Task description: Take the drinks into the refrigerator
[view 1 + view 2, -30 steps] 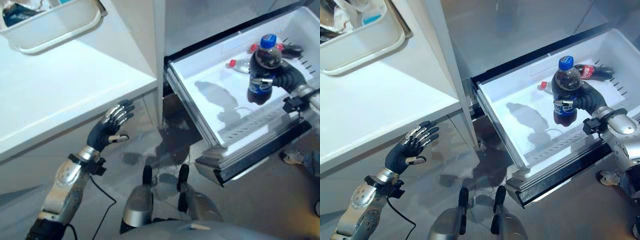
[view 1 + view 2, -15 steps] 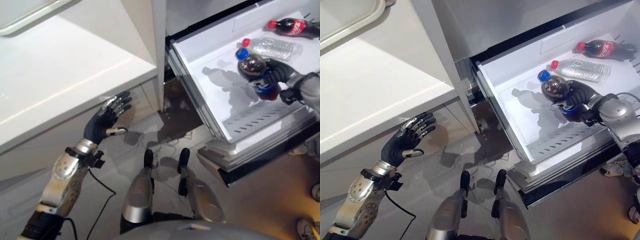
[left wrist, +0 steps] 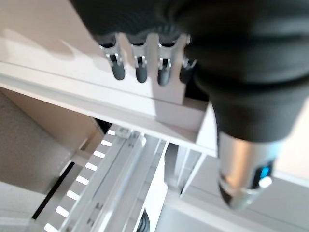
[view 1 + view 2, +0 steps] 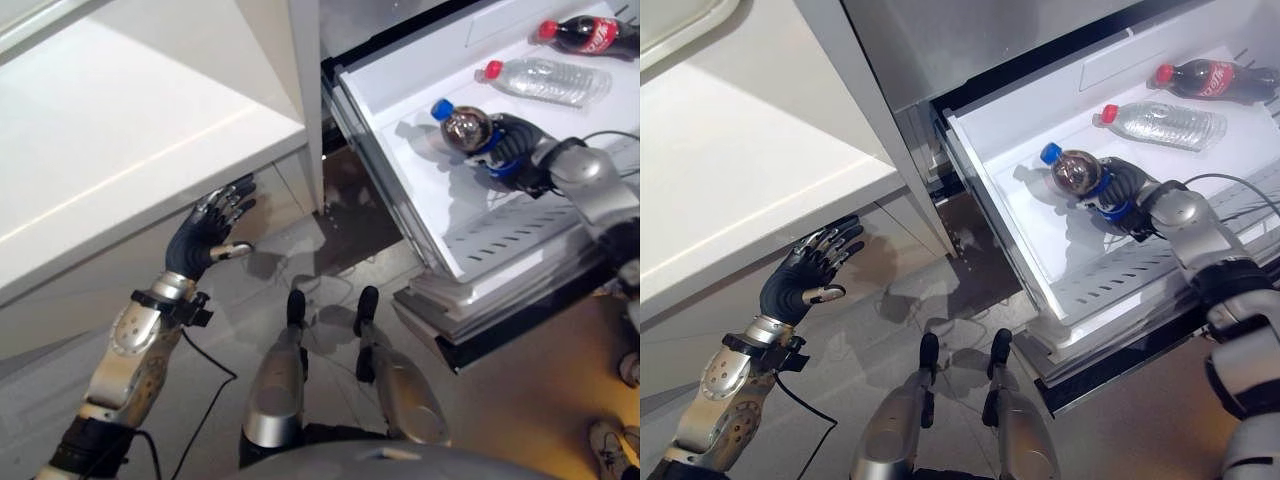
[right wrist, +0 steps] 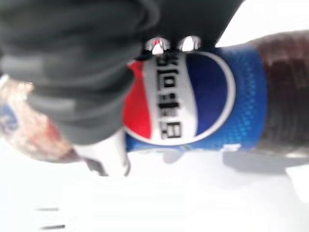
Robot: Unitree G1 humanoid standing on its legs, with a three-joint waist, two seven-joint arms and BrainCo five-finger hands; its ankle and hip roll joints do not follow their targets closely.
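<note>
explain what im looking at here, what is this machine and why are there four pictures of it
It is a humanoid robot putting drinks into a refrigerator. Two pictures come from cameras in its head, looking down; the other two sit on its wrists, very close to each hand. The pulled-out fridge drawer holds a clear water bottle and a red-capped cola bottle lying down. The right hand is curled round a blue-capped cola bottle, tipped over low in the drawer. The left hand hangs open below the white counter.

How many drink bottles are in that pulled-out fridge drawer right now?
3: a blue-capped cola bottle gripped in the right hand, a clear water bottle behind it, and a red-capped cola bottle at the back.
</note>
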